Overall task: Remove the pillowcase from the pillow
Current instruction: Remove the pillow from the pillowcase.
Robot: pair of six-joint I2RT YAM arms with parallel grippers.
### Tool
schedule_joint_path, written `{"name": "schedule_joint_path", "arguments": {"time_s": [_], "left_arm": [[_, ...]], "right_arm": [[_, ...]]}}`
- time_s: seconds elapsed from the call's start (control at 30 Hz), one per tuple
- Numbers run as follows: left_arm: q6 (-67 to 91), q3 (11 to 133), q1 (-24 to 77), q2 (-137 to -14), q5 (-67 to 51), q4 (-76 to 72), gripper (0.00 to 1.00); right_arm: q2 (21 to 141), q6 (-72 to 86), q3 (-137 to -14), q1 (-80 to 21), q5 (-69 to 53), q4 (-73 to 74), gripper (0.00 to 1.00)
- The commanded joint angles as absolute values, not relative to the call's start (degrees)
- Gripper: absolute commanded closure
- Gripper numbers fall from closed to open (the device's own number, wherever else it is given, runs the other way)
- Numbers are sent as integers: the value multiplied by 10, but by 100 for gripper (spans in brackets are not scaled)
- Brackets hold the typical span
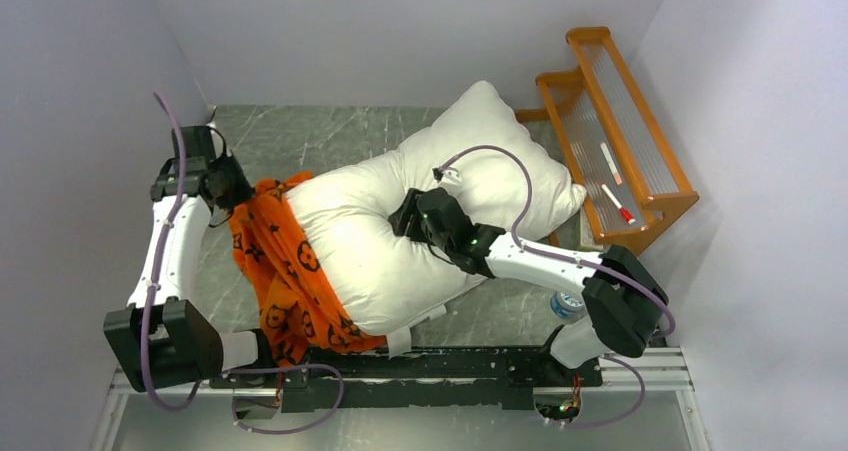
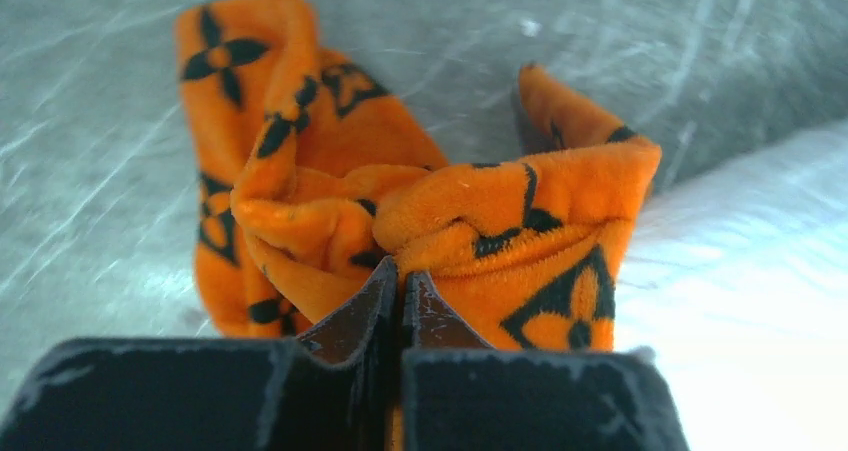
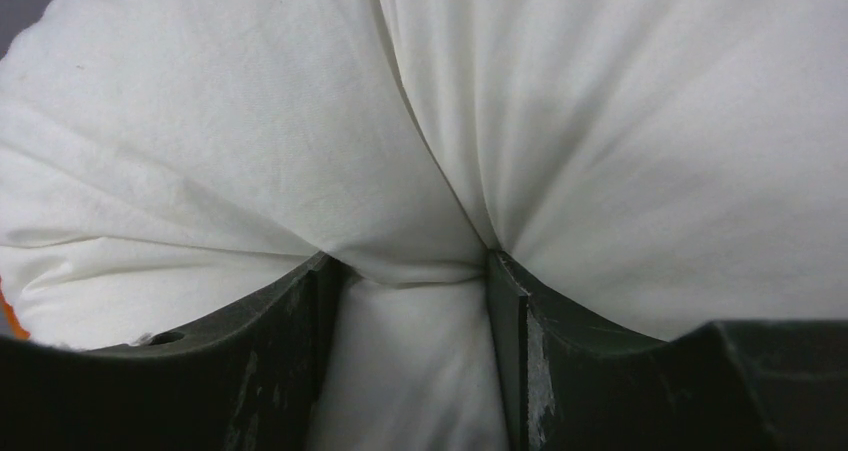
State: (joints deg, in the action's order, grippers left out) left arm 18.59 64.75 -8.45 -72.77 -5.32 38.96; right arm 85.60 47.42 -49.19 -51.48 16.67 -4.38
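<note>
The white pillow (image 1: 400,221) lies across the middle of the table, mostly bare. The orange monogram pillowcase (image 1: 275,261) is bunched at its left end and along its near left side. My left gripper (image 1: 232,186) is shut on a fold of the pillowcase (image 2: 450,221) at the fabric's far left end. My right gripper (image 1: 408,214) presses into the middle of the pillow, its jaws pinching a thick wad of white pillow fabric (image 3: 410,351) between them; the pillow bulges around the fingers.
An orange wooden rack (image 1: 615,136) with two small pens stands at the right, beyond the pillow's right corner. A clear bottle (image 1: 565,306) sits by the right arm's base. The grey marble tabletop (image 1: 330,136) shows at the back left.
</note>
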Motion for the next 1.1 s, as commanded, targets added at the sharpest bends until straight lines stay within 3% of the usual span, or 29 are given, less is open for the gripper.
{"name": "schedule_joint_path", "arguments": {"time_s": [0.0, 0.23, 0.3, 0.37, 0.47, 0.7, 0.9, 1.0, 1.07], "left_arm": [[225, 644, -156, -717, 45, 381, 95], [212, 630, -178, -705, -2, 374, 94], [208, 613, -178, -692, -50, 378, 74], [216, 586, -179, -665, -105, 363, 45], [225, 569, -177, -616, -158, 371, 29], [255, 502, -147, -529, -210, 393, 27], [241, 443, -112, -523, -295, 385, 28], [247, 412, -93, -523, -335, 360, 35], [250, 397, -78, -529, -329, 351, 51]], "right_arm": [[896, 491, -446, -533, 103, 192, 43], [893, 478, -479, -532, 98, 212, 43], [885, 476, -484, -531, 96, 214, 43], [878, 472, -493, -530, 91, 217, 42], [873, 460, -515, -530, 90, 235, 42], [878, 419, -588, -507, 98, 263, 39], [921, 349, -699, -469, 78, 299, 38], [923, 295, -763, -469, 55, 334, 31], [910, 262, -799, -477, 58, 367, 24]]}}
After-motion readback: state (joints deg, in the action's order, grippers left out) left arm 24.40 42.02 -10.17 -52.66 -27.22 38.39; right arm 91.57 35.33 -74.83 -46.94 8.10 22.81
